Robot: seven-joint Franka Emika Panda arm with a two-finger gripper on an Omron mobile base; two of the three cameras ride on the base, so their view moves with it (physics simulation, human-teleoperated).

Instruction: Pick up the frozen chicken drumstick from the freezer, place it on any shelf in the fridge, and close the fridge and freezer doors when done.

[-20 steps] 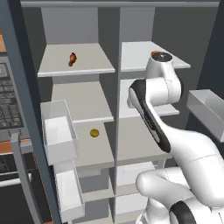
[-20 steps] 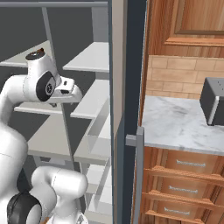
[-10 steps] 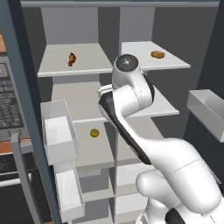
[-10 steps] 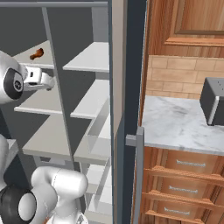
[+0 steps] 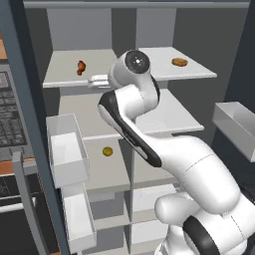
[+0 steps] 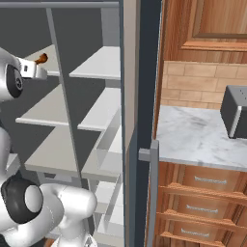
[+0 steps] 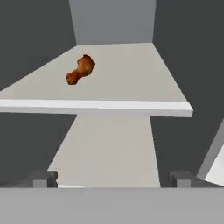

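The frozen chicken drumstick (image 5: 80, 66) lies reddish-brown on the top shelf of the freezer (image 5: 64, 30), the left half of the unit. It also appears as the drumstick (image 6: 41, 59) and the drumstick (image 7: 81, 69). My gripper (image 5: 93, 80) hovers just right of and below it, at that shelf's front edge, open and empty, apart from the meat. The gripper (image 7: 113, 179) points along the shelves with its tips wide apart. The fridge (image 5: 199, 30) has its top shelf (image 5: 159, 69) to the right. Both doors stand open: the freezer door (image 5: 20, 124) and the fridge door (image 6: 130, 96).
A tan-orange oval food item (image 5: 179, 62) rests on the fridge's top shelf. A small yellow ball (image 5: 107, 151) sits on a lower freezer shelf. Clear door bins (image 5: 67, 149) jut in at left, another bin (image 5: 236, 122) at right. A black oven (image 5: 10, 109) flanks the freezer; a marble counter (image 6: 193, 135) lies right.
The arm has swung left from the fridge's second shelf across the divider to the freezer's top shelf. The gripper stays open and empty.
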